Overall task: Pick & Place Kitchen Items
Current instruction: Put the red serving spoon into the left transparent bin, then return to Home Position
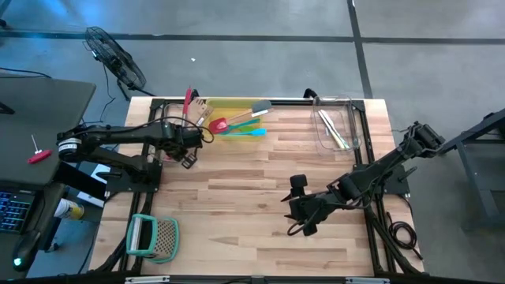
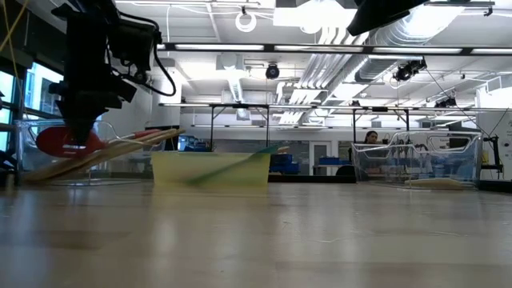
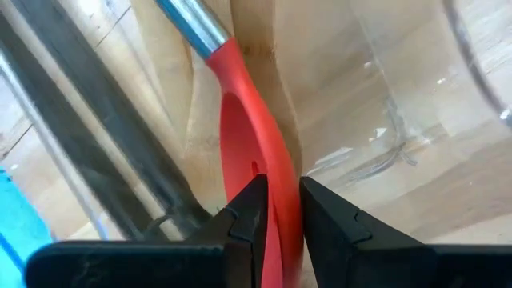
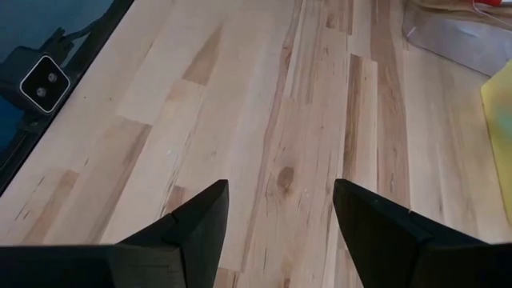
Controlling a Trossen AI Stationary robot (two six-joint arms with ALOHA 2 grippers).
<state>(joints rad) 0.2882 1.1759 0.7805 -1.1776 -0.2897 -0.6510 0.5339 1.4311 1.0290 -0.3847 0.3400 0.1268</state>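
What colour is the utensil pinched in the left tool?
Red, with a metal handle; clearest in the left wrist view.

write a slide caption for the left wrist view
Left pincer closed on the edge of a red spatula with a metal handle, above the wooden table.

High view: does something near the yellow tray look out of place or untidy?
Yes. The utensils lie criss-crossed, some handles sticking out over the shallow yellow tray's edge. The left gripper pinches another red utensil, left of the tray.
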